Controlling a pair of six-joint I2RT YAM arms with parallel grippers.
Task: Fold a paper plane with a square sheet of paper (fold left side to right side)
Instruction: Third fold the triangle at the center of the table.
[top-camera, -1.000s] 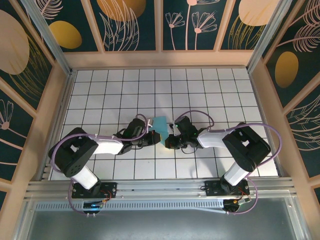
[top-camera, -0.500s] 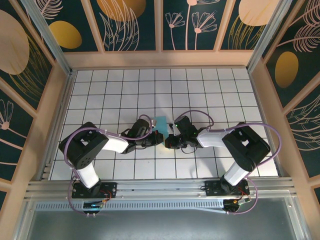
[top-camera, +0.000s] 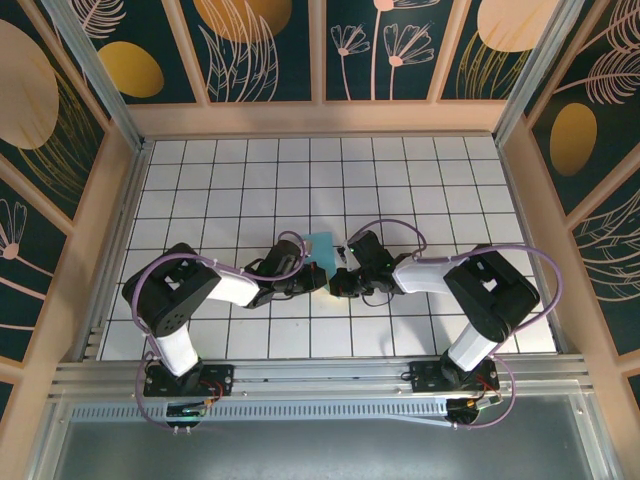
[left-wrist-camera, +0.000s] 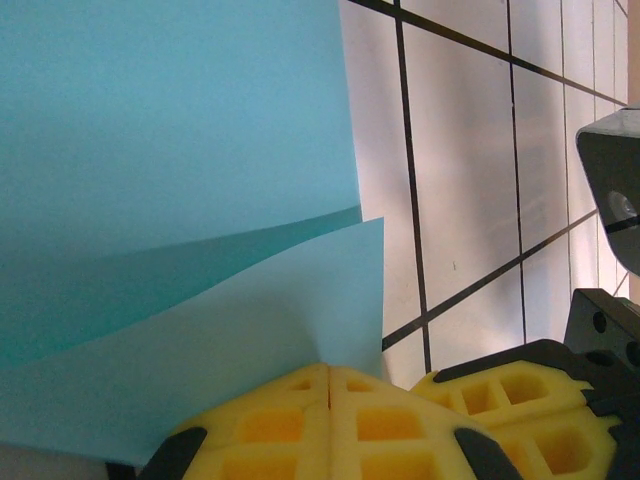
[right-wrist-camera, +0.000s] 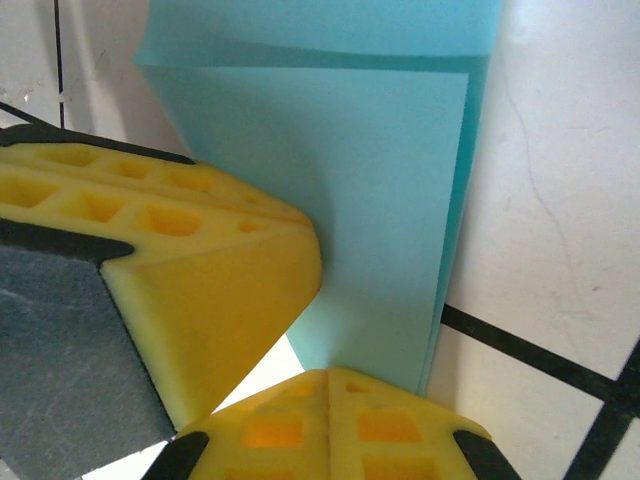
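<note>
The paper (top-camera: 321, 244), thin, smooth and turquoise, is seen folded into 2 layers along a sharp crease at the middle of the table (top-camera: 230, 180). It is held down at its near side by the left gripper (left-wrist-camera: 330, 388) and the right gripper (right-wrist-camera: 330, 392), each with its ribbed yellow foam pads pressed together on it. White tiles ruled with black lines lie all around. From above, the sheet's near part is hidden by both wrists.

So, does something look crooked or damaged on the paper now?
Yes, slightly. The paper is folded unevenly: in the left wrist view one layer's edge runs slanted across the other, and in the right wrist view a thin strip of the lower layer shows beyond the top one. I see no tear.
</note>
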